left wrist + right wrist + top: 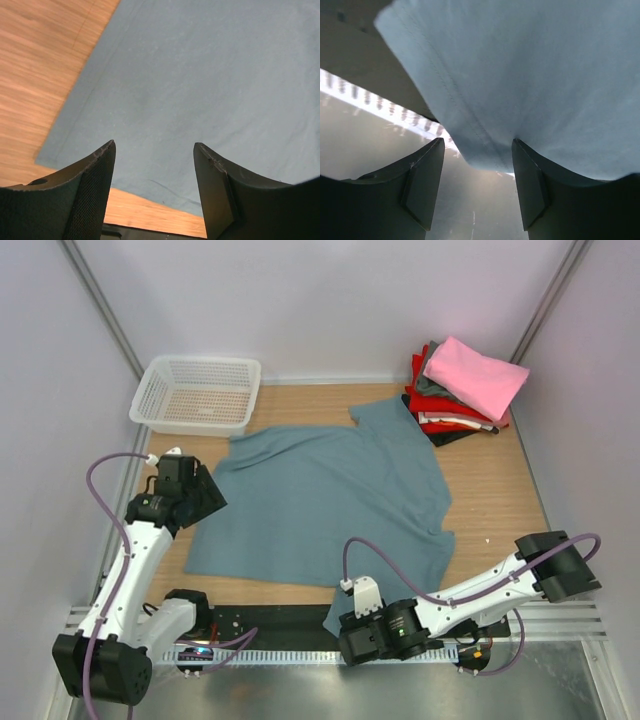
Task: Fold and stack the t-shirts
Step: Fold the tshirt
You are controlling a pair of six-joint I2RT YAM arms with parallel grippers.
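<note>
well, the teal t-shirt (330,505) lies spread on the wooden table (500,500), near hem dipping between wide fingers of the right tool (477,142). the left tool (154,145) gapes over its left edge. folded shirts (465,390) far right, basket (197,393) far left, pale walls around.

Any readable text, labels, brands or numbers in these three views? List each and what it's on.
None readable in any view.
The teal t-shirt, the folded stack and the basket show no print, label or number.
</note>
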